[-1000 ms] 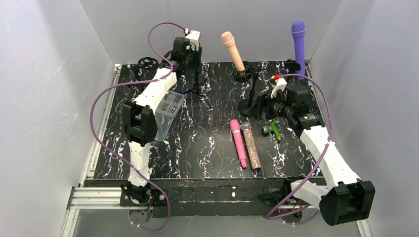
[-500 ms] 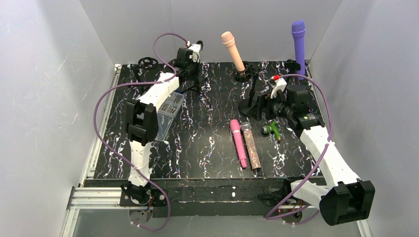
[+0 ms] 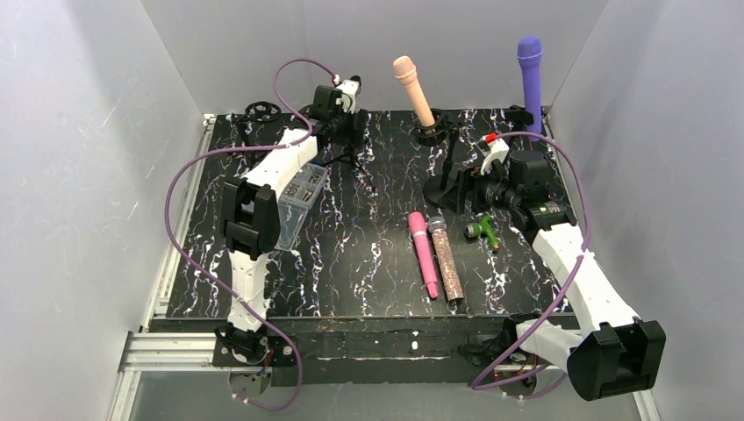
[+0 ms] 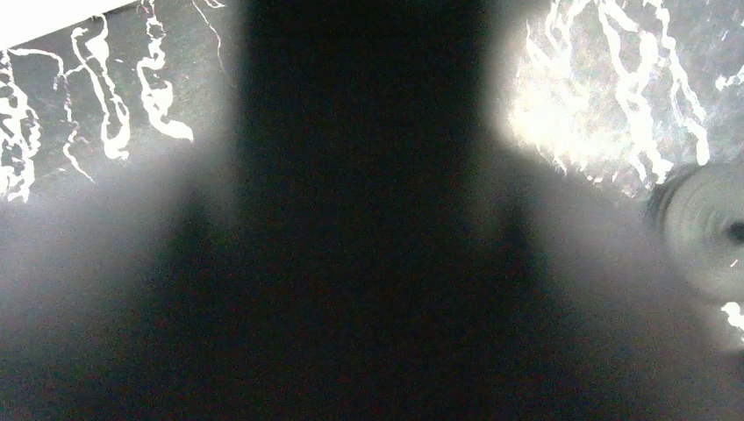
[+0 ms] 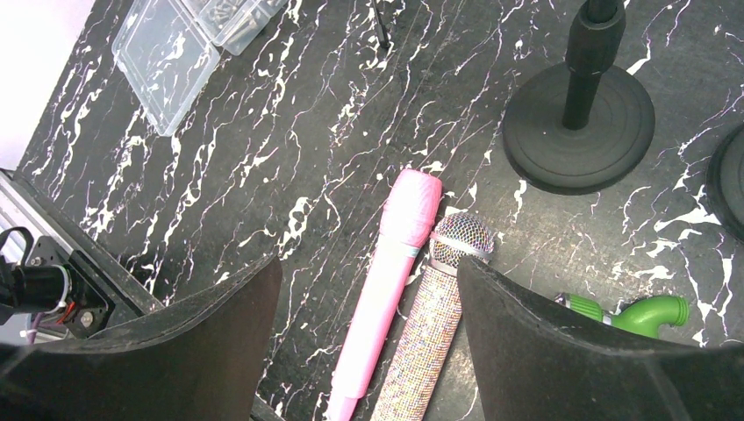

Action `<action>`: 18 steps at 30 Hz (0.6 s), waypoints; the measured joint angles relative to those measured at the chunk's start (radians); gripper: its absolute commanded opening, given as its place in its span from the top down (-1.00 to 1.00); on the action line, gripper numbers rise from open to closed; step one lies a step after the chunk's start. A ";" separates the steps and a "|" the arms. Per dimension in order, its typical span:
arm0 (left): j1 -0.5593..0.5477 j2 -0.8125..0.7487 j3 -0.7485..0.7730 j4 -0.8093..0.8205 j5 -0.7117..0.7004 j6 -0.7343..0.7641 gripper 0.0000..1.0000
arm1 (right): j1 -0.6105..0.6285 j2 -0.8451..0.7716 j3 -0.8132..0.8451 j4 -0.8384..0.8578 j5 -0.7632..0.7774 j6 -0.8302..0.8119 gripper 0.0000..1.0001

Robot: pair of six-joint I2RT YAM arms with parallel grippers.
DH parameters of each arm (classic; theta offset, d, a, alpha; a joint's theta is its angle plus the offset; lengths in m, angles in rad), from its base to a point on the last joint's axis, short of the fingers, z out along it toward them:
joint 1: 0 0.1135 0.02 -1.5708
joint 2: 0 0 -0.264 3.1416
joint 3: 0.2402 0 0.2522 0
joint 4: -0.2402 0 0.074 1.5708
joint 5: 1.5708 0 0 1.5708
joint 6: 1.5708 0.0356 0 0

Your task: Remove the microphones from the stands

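Peach microphone (image 3: 412,88) sits in its stand (image 3: 431,134); right end effector (image 5: 368,272) is released, left end effector (image 3: 346,127) unclear.

The left arm (image 3: 272,171) is extended toward 1 o'clock, the left gripper (image 3: 342,123) too blurred to be judged. The right arm (image 3: 579,263) is angled toward 11 o'clock, the right gripper (image 5: 361,267) spread wide.

Matt black marbled table (image 3: 377,254), glittery microphone (image 5: 430,324), clear plastic box (image 5: 167,53)
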 measured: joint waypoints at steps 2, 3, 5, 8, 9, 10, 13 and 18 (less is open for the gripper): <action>0.000 -0.010 -0.002 -0.019 0.002 0.012 -0.96 | -0.001 0.000 -0.002 0.003 -0.002 0.000 -0.64; 0.000 -0.015 -0.002 -0.031 0.002 0.022 -0.97 | -0.002 0.000 -0.002 0.004 -0.002 0.000 -0.64; 0.000 -0.024 0.001 -0.059 0.003 0.031 -0.97 | -0.003 0.000 -0.003 0.007 -0.003 0.001 -0.64; -0.002 -0.028 0.028 -0.116 0.004 0.056 -0.97 | -0.005 0.000 -0.003 0.013 -0.003 0.002 -0.64; -0.002 -0.028 0.042 -0.141 0.004 0.064 -0.97 | -0.005 0.000 -0.003 0.013 -0.003 0.003 -0.64; -0.003 -0.028 0.059 -0.166 0.005 0.072 -0.97 | -0.005 0.000 -0.003 0.014 -0.003 0.004 -0.64; -0.003 -0.028 0.136 -0.225 0.006 0.093 -0.97 | -0.006 0.000 -0.003 0.016 -0.004 0.005 -0.64; -0.004 -0.032 0.263 -0.238 0.008 0.119 -0.88 | -0.008 -0.004 -0.004 0.018 -0.007 0.006 -0.65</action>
